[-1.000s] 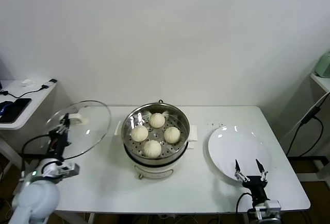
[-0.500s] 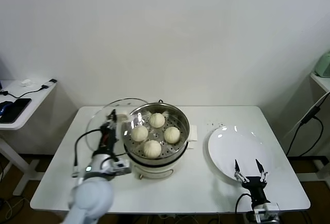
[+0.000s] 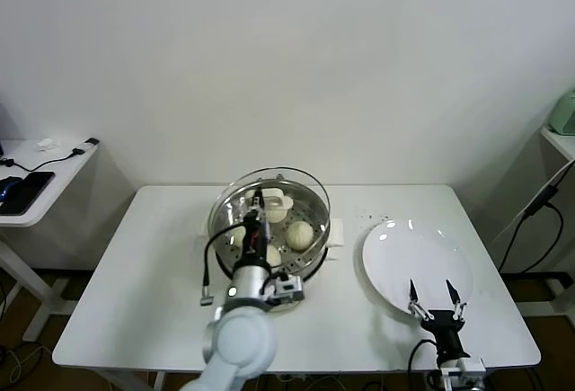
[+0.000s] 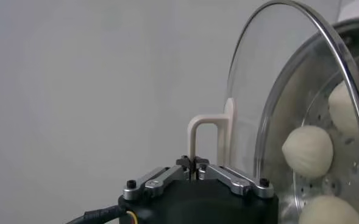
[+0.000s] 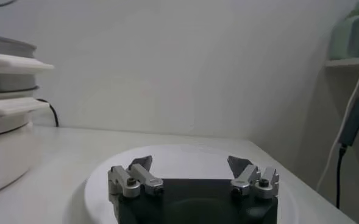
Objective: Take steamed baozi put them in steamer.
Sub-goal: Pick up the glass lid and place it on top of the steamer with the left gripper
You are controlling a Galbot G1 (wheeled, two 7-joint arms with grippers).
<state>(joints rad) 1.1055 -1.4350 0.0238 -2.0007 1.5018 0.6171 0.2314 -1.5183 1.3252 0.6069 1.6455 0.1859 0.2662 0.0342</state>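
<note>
From the head view the left hand point(image 3: 258, 200) is over the steamer point(image 3: 269, 229) at the middle of the desk point(image 3: 144, 265), carrying the glass lid point(image 3: 269, 195) above the pot, and the arm in front hides most of the steamed baozi point(image 3: 300, 234) — one bun shows plainly on the perforated tray, others only in part. The left wrist view adds what that angle cannot: the fingers are pressed together on the lid's white handle point(image 4: 208, 135), and through the tilted glass point(image 4: 289, 91) several buns point(image 4: 308, 151) are seen lying on the tray. The right wrist view shows the right hand point(image 5: 193, 173) with fingers spread wide, empty, low over the near rim of the white plate point(image 5: 185, 155), which sits on the desk to the right of the steamer. A second ago the lid was held over the desk's left end and all four buns lay uncovered in the steamer; half a second ago it had reached the pot's left rim — the right hand has not moved.
</note>
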